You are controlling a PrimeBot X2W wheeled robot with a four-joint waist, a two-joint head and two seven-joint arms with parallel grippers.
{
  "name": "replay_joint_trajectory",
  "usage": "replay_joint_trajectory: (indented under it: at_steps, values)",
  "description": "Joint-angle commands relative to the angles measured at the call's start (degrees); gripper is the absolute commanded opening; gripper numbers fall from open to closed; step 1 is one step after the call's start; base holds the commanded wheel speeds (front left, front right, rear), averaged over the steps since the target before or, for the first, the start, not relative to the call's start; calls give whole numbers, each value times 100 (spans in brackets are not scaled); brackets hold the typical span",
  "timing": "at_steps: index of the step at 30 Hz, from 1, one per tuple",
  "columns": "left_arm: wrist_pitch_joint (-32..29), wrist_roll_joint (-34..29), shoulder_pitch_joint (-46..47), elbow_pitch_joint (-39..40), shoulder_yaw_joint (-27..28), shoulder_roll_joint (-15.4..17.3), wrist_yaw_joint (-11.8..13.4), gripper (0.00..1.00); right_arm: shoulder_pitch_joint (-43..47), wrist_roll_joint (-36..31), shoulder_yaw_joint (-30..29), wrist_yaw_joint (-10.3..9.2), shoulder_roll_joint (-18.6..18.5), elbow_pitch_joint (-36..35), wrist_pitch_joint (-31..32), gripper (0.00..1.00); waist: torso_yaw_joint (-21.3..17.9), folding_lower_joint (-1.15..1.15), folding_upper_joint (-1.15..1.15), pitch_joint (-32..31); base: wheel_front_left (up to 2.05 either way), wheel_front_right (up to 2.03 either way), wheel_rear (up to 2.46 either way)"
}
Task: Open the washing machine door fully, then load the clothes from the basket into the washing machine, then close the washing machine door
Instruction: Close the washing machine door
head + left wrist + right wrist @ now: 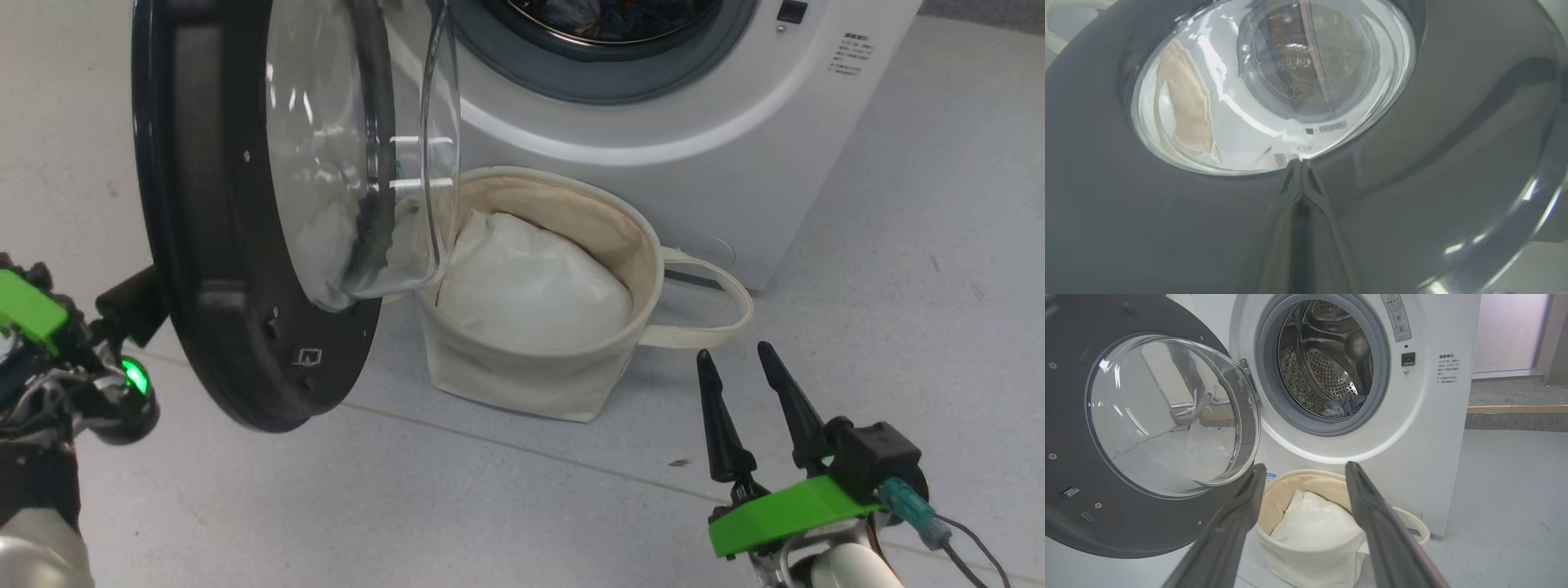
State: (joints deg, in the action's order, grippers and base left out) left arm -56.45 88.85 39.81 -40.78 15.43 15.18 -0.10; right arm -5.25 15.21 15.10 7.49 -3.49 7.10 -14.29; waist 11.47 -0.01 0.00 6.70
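Right wrist view shows loaded clothes [1345, 406] (right end effector [1305, 467] wide, empty; left end effector [1301, 163] closed).

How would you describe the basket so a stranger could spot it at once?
Find the big white washing machine with its round door open. On the floor before it stands the basket. It alone is small, soft cream fabric, with a loop handle and a white cloth inside.
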Motion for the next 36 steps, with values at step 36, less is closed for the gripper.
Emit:
replay_joint_trajectory:
  at_steps: [36]
  values:
    - [663,-49,-624,1786,-701,-1194,222,0,-238,-14,-505,0,61,-300,-71,100,-1763,1,0,362,0,0,0]
